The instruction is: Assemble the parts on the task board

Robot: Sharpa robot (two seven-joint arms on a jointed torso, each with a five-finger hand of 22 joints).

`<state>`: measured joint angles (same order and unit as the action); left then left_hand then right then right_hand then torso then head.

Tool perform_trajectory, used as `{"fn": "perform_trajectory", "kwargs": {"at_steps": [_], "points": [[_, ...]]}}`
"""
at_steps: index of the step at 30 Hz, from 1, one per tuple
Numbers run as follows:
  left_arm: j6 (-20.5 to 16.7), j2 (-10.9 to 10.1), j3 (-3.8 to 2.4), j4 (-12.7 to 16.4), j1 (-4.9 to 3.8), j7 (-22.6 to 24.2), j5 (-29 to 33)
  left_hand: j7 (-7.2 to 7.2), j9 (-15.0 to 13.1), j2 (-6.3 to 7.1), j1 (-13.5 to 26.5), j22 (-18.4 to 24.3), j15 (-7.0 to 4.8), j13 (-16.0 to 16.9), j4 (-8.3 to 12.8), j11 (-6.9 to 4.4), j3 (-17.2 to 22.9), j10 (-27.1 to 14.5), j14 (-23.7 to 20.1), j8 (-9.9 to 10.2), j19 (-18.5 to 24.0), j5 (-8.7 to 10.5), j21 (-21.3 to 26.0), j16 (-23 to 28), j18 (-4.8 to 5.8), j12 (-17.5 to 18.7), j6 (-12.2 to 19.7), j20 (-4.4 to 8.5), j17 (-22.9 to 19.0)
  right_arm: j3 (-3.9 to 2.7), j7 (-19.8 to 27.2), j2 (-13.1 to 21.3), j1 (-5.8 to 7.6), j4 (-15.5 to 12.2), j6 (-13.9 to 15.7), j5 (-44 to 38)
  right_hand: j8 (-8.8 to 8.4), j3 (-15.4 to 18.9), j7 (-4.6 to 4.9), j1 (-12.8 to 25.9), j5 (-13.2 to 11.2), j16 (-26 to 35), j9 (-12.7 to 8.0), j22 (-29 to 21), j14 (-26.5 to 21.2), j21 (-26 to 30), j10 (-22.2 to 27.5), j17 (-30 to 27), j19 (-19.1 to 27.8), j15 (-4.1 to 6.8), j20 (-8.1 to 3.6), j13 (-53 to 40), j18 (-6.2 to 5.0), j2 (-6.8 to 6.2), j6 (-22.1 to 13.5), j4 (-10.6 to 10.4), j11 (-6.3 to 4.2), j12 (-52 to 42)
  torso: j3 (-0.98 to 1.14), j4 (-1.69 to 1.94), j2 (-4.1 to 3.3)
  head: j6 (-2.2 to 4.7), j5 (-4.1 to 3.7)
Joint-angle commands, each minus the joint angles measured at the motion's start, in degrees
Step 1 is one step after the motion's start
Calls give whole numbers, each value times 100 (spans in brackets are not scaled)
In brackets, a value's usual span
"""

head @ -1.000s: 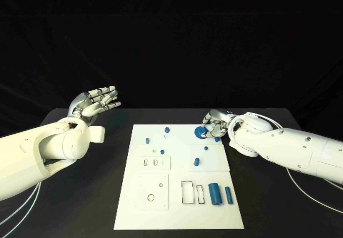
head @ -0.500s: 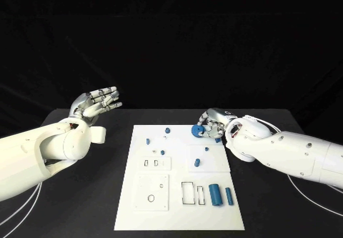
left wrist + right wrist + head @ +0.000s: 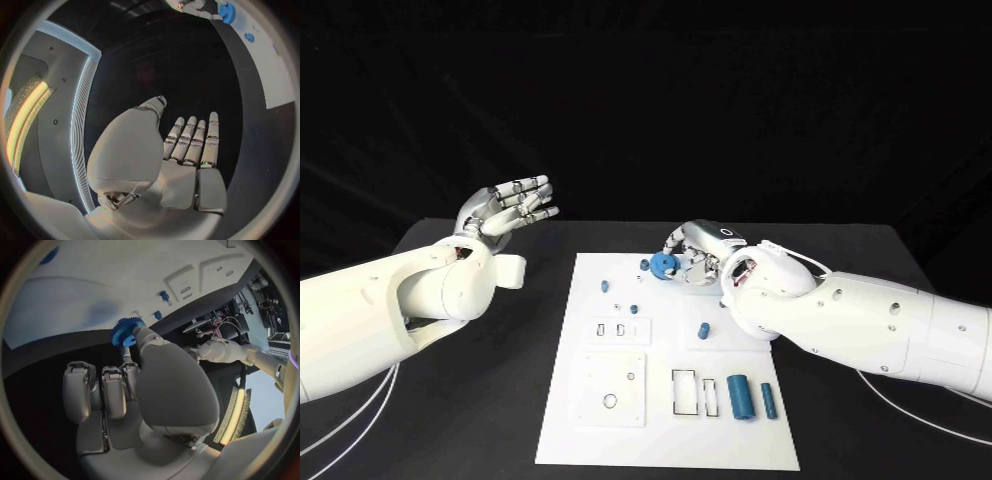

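1. Black table (image 3: 473, 400) carries flat white plastic task board (image 3: 733, 440).
2. Right hand (image 3: 697, 252) pinches small blue toothed gear (image 3: 664, 265) over board's far edge, likely for seating.
3. Left hand (image 3: 514, 205) spread, idle, raised beside board.

Far end of the task board (image 3: 589, 440): the right robot hand (image 3: 692, 252) is hovering over it, pinching a blue gear (image 3: 664, 265), blocking passage there.
Board's right edge: the right arm is reaching across above it.
Middle of the board: small blue parts are standing well apart.
Desk (image 3: 473, 400) left of board: lying bare; the left robot hand (image 3: 514, 205) is hanging raised, fingers spread.
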<state>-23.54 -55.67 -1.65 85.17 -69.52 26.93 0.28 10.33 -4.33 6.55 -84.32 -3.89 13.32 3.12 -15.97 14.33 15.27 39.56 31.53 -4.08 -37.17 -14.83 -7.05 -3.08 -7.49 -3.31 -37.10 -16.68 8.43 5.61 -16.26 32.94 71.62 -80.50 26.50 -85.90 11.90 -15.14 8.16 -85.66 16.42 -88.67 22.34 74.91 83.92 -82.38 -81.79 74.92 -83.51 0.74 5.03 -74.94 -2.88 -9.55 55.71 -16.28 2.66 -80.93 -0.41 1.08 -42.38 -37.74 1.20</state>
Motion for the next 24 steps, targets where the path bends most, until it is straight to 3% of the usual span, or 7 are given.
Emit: {"fn": "perform_trajectory", "kwargs": {"at_steps": [1,17,24], "points": [[116,23,-4,18,-13,74,17,565,-5,-6,-47,-8,1,6,28,8,0,32,-39,5,-37,-9,-7,23,58,13,-26,4,-5,13,-94,-127,-39,84,64,-144,50,-33,-77,26,16,-28,10,811,537,-13,-46,1188,-83,46,0,-430,62,-25,126,-12,1,-22,-4,16,-11,9,41],[100,51,-4,85,-13,71,16,577,10,-20,-82,-10,7,-14,51,23,21,-169,-32,24,-81,-8,-9,18,57,44,57,4,-28,42,-143,-587,-122,455,-72,-14,30,-120,-62,93,10,-24,0,800,534,5,-47,1178,-70,36,5,-434,57,-70,99,-17,15,-19,-12,0,-3,-49,67],[113,69,-4,53,-14,56,16,626,24,-15,-80,-9,12,-18,52,32,18,-256,-41,44,-95,-8,-4,17,59,47,132,4,-46,42,-116,-749,-137,613,-110,-7,22,-147,-58,111,9,-24,-3,800,534,7,-45,1179,-69,33,7,-434,57,-84,88,-14,19,-17,1,1,2,-61,67]]}}
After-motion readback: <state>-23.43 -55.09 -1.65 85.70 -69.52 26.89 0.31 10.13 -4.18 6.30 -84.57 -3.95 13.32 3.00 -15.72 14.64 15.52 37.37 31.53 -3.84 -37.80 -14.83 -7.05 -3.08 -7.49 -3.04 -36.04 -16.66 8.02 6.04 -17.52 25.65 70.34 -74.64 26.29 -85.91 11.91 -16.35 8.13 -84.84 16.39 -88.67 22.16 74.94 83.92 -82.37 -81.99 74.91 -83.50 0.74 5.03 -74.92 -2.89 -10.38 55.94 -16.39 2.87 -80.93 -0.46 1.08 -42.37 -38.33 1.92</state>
